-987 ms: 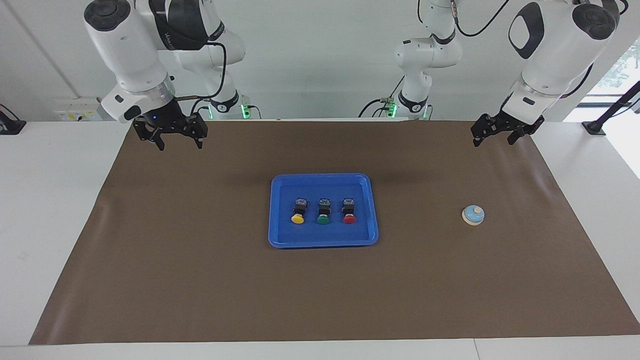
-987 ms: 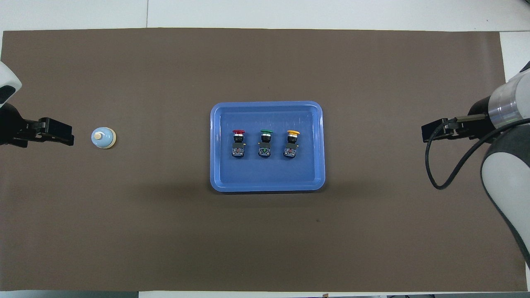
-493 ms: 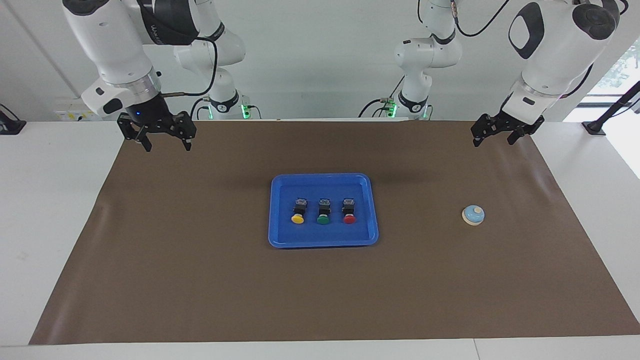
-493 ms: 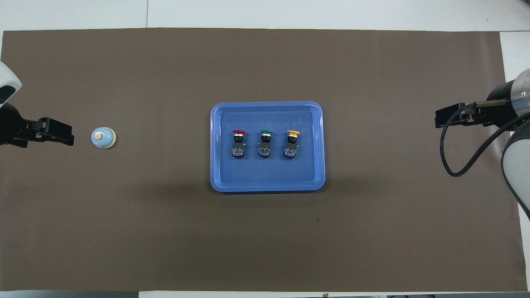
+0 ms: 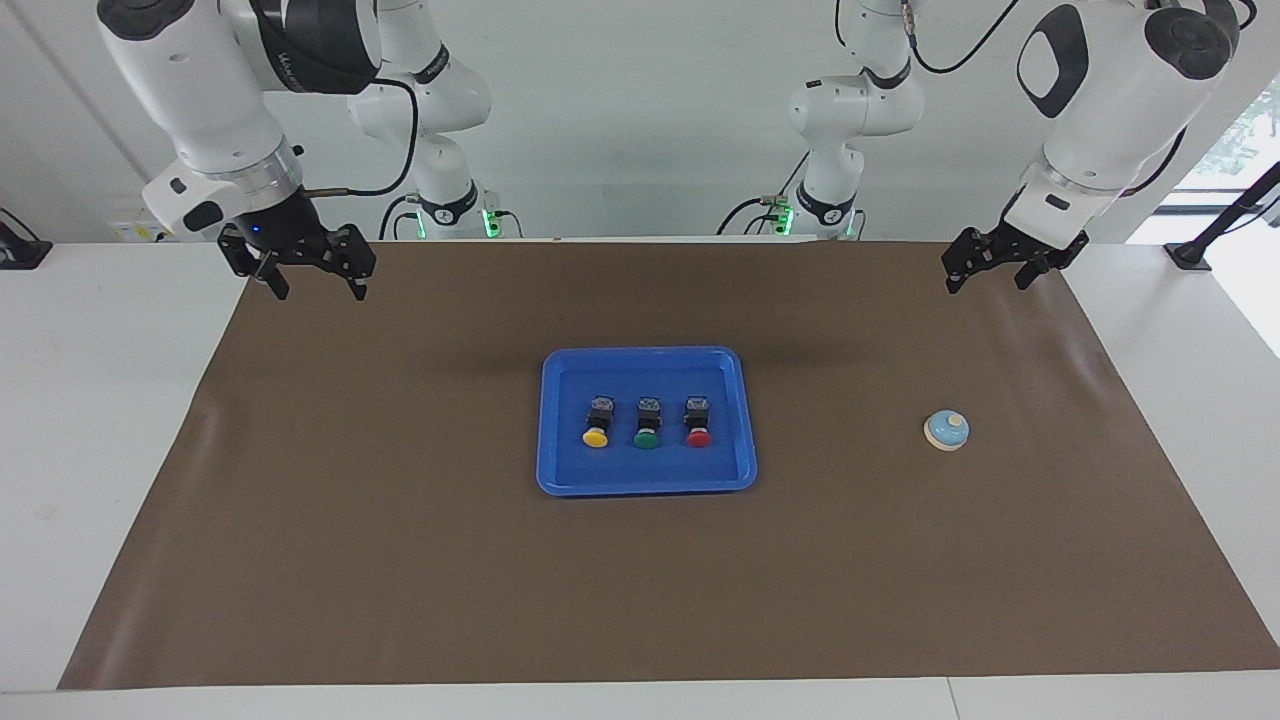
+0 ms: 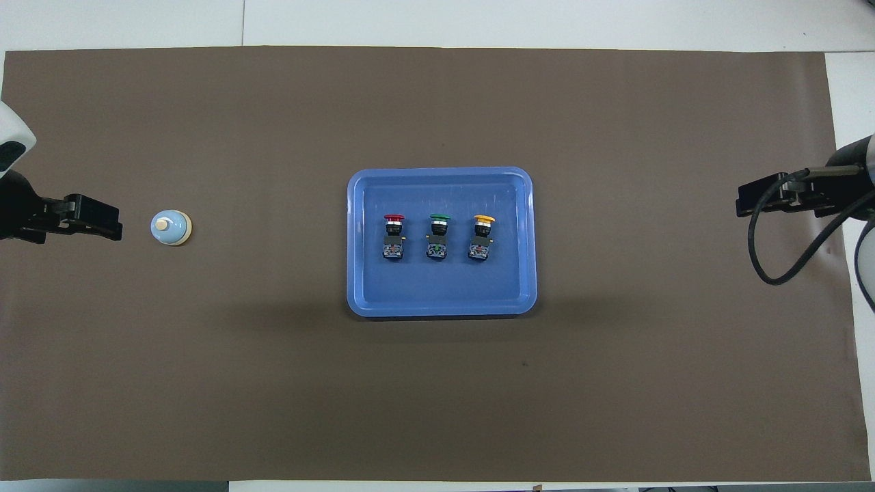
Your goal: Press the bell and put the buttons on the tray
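Brown table cover: a large brown paper-like sheet (image 5: 400,560) lies over the white table (image 5: 100,400) and carries everything.
Writing: a dark band on the right arm has some lettering, too small to read; no other label can be read.
Blue tray: the shallow rectangular bright blue plastic tray (image 5: 560,478) with rounded corners lies in the middle of the sheet.
Buttons: three small push-button switches with black boxy bodies lie in one row in the tray, caps pointing away from the robots. The yellow-capped button (image 5: 596,436) is toward the right arm's end, the green-capped button (image 5: 646,437) is in the middle, the red-capped button (image 5: 698,436) is toward the left arm's end. They do not touch each other.
Bell: the small round desk bell with light blue dome and cream rim (image 5: 946,430) stands on the sheet, well apart from the tray, toward the left arm's end.
Left gripper (image 5: 986,279): open, empty, raised over the sheet's edge near its own base; it touches nothing.
Right gripper (image 5: 320,290): open, empty, raised over the sheet's edge at its own end.
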Tool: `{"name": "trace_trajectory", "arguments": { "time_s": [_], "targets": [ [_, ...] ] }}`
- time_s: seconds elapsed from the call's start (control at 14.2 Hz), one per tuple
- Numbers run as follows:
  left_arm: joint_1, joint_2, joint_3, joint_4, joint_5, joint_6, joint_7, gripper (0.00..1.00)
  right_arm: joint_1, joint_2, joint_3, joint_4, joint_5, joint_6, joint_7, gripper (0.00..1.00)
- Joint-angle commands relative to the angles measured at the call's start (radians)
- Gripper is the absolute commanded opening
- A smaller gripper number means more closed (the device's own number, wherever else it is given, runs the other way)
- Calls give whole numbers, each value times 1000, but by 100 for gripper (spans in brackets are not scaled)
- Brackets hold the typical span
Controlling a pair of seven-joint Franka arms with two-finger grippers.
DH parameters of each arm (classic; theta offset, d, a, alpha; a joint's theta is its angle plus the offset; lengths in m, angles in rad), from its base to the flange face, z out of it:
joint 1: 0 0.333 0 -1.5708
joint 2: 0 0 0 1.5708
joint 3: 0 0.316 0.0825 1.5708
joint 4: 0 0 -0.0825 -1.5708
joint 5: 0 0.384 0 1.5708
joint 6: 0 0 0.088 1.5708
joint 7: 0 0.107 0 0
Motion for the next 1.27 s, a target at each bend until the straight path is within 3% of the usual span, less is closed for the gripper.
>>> {"name": "trace_trajectory", "arguments": {
  "time_s": [0.0,1.2],
  "targets": [
    [10,-3,-6,4,-4,-8,-1,100,-130,-7,120,14,-10,-38,-21,100],
    [10,-3,-6,4,-4,-8,-1,100,-142,-16,133,9,-10,-76,-38,100]
  ]
}}
